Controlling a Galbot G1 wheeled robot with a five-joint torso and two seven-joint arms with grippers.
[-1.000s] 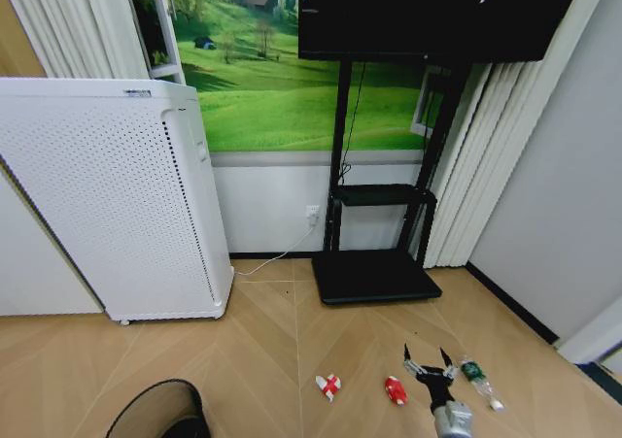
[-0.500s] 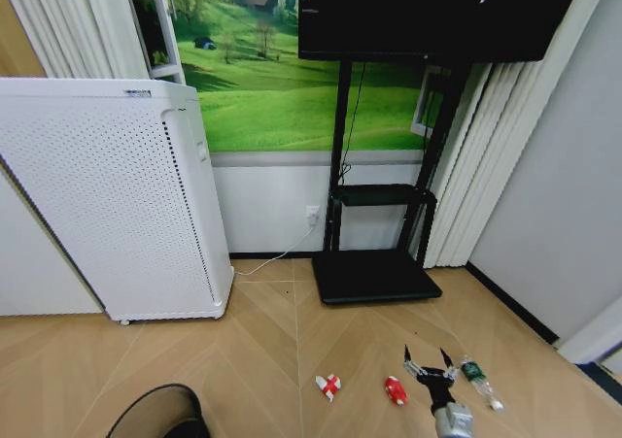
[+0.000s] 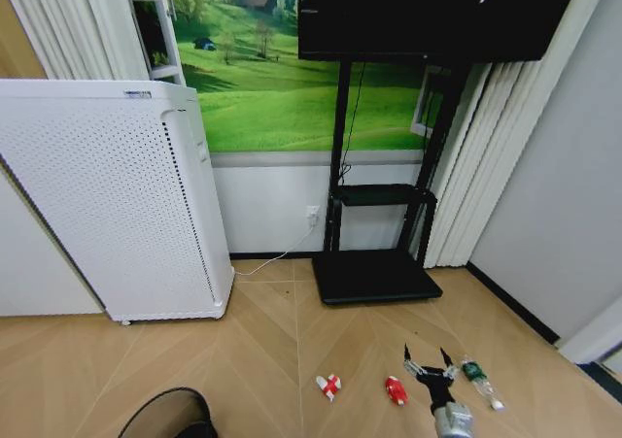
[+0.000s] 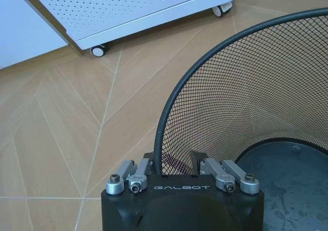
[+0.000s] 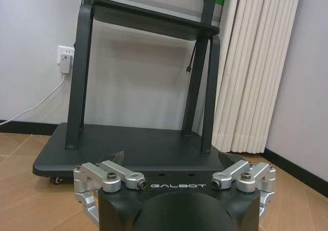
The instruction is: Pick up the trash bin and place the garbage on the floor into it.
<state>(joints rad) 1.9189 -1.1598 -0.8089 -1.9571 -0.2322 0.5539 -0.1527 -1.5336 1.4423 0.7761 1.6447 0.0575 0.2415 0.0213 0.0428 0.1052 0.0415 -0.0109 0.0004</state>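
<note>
low at the head view's bottom edge, left of centre, sits the trash bin (image 3: 170, 414), its black mesh rim partly cut off by the frame. seen from the left wrist, the left claw (image 4: 171, 165) is closing on that rim (image 4: 169, 119), one finger outside the mesh wall and one inside, the bin's dark base (image 4: 287, 174) visible below. on the wood floor (image 3: 262, 341) to the right lie the red-and-white wrapper (image 3: 328, 387), the red packet (image 3: 395, 390) and the clear bottle (image 3: 480, 381) with its green label. the right claw (image 3: 429, 363) hangs between packet and bottle, its fingers spread wide and holding nothing. behind stand a white perforated appliance (image 3: 107, 195) and a black tv stand (image 3: 374, 263).
</note>
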